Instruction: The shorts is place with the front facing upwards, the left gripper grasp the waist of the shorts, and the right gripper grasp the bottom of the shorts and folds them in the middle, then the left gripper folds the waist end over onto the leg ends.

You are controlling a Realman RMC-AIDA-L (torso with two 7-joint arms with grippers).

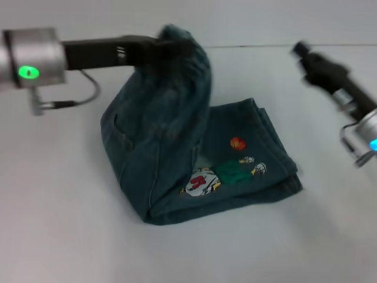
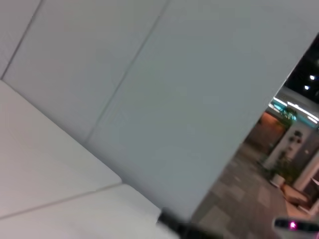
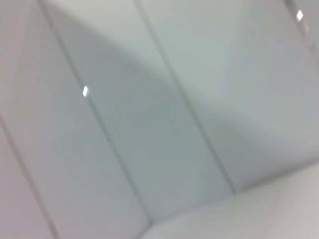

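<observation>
Dark teal denim shorts (image 1: 194, 159) with a cartoon print lie folded on the white table in the head view. One end of them is lifted high above the table, hanging from my left gripper (image 1: 179, 42), which is shut on that raised waist end at the back centre. The cloth drapes down from there to the folded part. My right gripper (image 1: 303, 50) is off to the right, raised above the table and apart from the shorts. Both wrist views show only walls and table, not the shorts.
The white table (image 1: 59, 224) runs wide around the shorts. A grey wall (image 1: 253, 20) stands behind. The left wrist view looks past a wall panel (image 2: 174, 99) into a dim room (image 2: 289, 149).
</observation>
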